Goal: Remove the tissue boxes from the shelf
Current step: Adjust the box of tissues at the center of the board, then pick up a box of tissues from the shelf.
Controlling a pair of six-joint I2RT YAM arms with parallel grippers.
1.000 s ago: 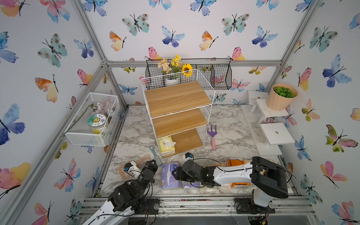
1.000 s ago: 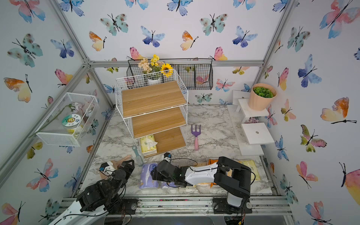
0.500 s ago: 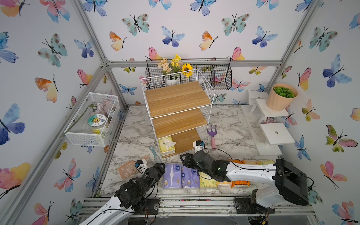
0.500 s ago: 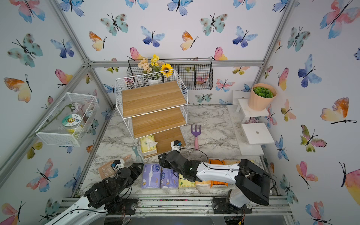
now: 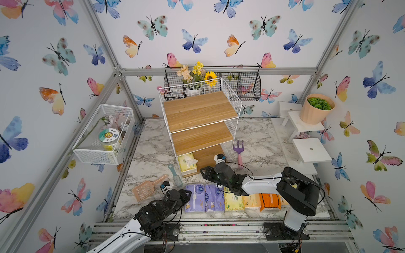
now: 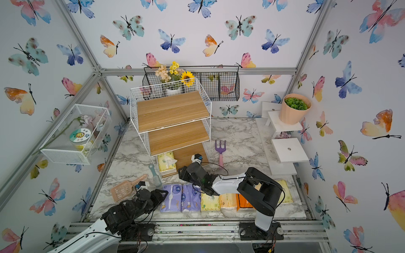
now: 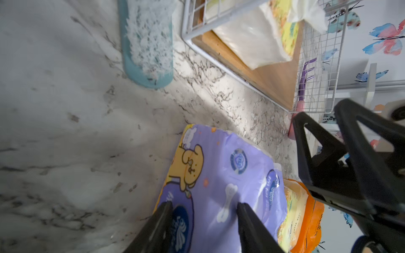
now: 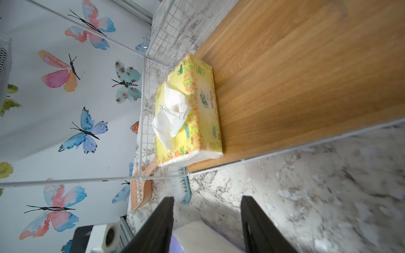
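finds only one tissue box [image 5: 186, 163] on the shelf [image 5: 200, 111]: pale yellow, flat on the bottom board, tucked into the mesh corner. shows the other tissue boxes [image 5: 233, 198] side by side on the table [image 5: 153, 153] along its front edge, likely to leave the reach clear. holds the right gripper [image 8: 207, 198] low before that board, fingers well apart and empty, seemingly to slip in under the middle board. hangs the left gripper [image 7: 203, 203] over the end purple pack [image 7: 219, 166], fingers half parted, clamping nothing. shows flowers [image 5: 197, 72] in the black wire baskets [image 5: 247, 87], a jar [image 5: 109, 137] in the white mesh box [image 5: 96, 156].
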